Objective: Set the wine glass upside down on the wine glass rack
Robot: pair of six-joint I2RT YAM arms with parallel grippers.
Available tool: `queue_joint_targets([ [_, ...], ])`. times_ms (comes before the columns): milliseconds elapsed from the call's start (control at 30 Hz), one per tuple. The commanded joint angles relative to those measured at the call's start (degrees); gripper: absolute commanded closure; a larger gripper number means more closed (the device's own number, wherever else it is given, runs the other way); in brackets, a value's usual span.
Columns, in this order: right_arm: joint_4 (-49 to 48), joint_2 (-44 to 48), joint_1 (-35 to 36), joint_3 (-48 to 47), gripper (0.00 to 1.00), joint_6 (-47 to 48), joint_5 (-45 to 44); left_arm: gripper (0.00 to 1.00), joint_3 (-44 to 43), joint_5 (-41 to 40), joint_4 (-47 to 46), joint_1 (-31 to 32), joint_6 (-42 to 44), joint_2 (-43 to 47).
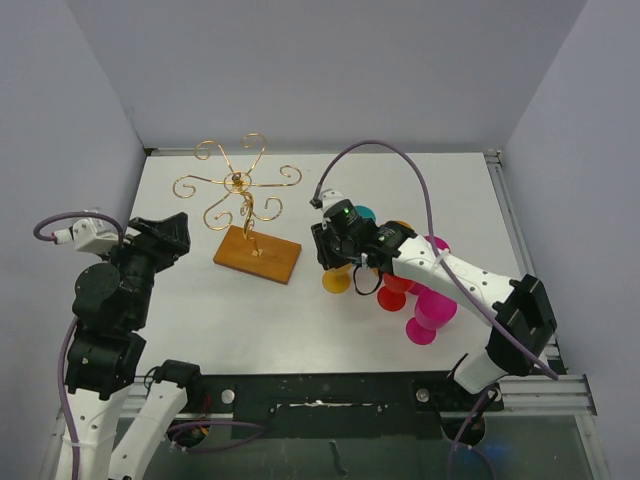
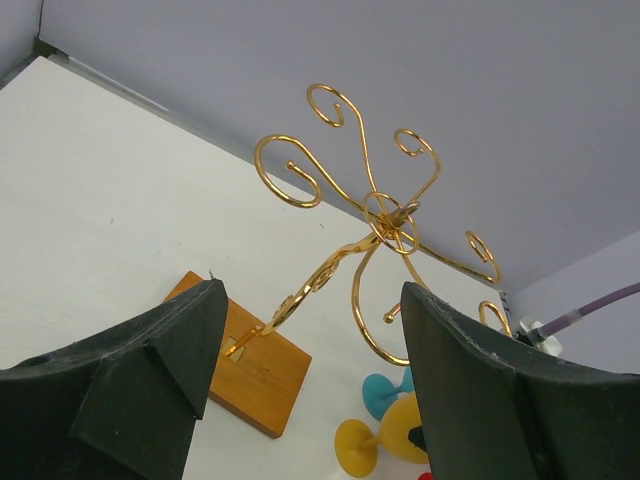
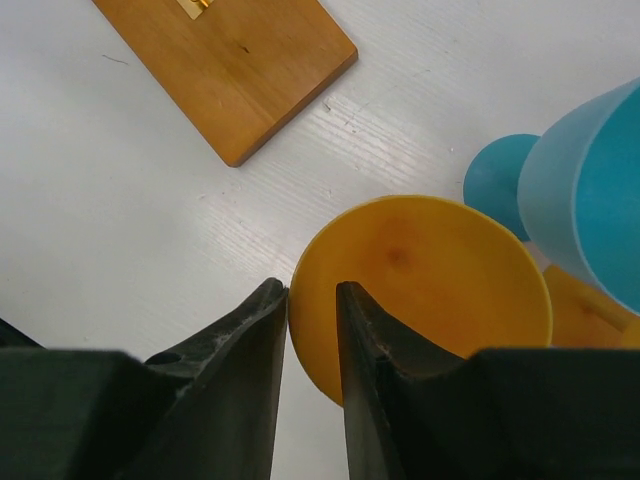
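Your right gripper (image 3: 310,292) has its jaws drawn in almost together, and the rim of the yellow wine glass (image 3: 420,290) sits in the narrow slot between them. You are pinching the bowl at the edge that faces the wine glass rack (image 1: 240,183). From these views I cannot tell whether the pinch is firm.

The glass stands upright on the table (image 1: 200,320), just off the right end of the rack's wooden base (image 1: 257,254). Its foot is down on the table and its bowl opens upward. A teal glass (image 1: 365,213) lies close behind it, and a red glass (image 1: 392,296) and a magenta glass (image 1: 430,316) lie farther from the rack on the same side.

Your left gripper (image 2: 312,300) is spread wide with nothing in it. It hangs off the rack's left side, looking across at the gold curls.

I judge that you are at the grasp step and that nothing is on the rack yet.

Next, lift the glass clear of its neighbours, turn it bowl-down and carry it up to the rack. The stem has to slide into one spiral arm so the foot rests on the wire. A hold on the rim alone may let the glass swing, so go slowly.
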State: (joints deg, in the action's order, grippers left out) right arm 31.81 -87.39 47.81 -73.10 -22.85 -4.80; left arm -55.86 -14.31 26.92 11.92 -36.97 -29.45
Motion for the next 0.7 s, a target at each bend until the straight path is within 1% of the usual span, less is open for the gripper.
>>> queue_joint_targets([
  [0,-0.9,-1.5,0.8,-3.6,0.75,0.7,-1.4,0.31,-2.0,0.9,-5.8,-0.3,4.0,-0.2],
  [267,1.6,-4.0,2.5,-6.6,0.99,1.1,-4.1,0.31,-2.6,3.0,-8.5,-0.2,7.3,0.7],
  [467,3.1,-2.3,4.1,-8.9,1.00,1.6,-5.1,0.31,-3.4,6.3,-9.3,-0.2,8.7,1.0],
  [667,0.1,5.2,4.1,-8.5,1.00,1.6,-5.6,0.31,-5.4,12.0,-11.0,-0.3,10.0,0.1],
])
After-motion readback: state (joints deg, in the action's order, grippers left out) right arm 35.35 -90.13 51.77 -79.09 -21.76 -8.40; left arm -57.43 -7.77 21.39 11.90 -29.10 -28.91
